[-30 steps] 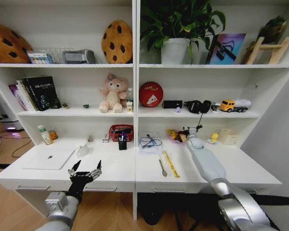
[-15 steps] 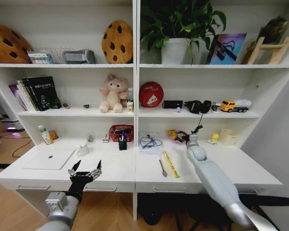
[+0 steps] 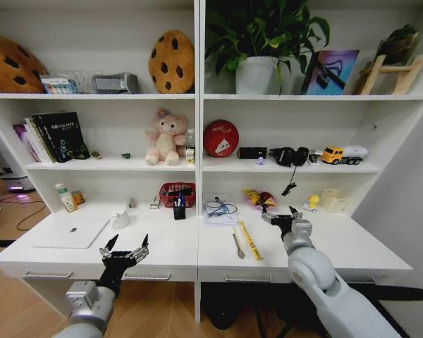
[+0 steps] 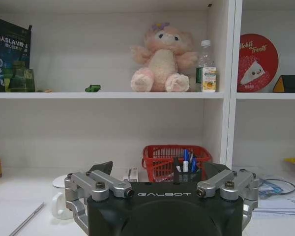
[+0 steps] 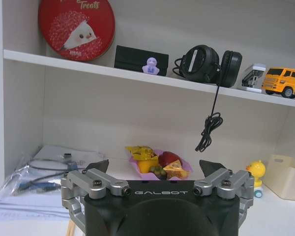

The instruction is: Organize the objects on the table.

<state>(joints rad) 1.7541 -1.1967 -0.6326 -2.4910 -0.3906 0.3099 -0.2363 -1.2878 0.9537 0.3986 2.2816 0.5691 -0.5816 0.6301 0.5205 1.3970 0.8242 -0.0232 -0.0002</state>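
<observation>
White table (image 3: pixel 162 255) with laptop (image 3: pixel 70 232), spoon (image 3: pixel 238 245), ruler (image 3: pixel 250 240).

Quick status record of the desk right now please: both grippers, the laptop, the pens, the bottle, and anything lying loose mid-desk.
left gripper: open, above the desk's front edge, empty
right gripper: open, over the desk's right half, empty
laptop: closed, flat on the table, left end
marker pens: upright in a dark cup beside the red basket
bottle: standing at the back left
loose mid-desk: spoon and yellow ruler, side by side

The laptop (image 4: pixel 15 220) is cut off by the frame edge in the left wrist view.
</observation>
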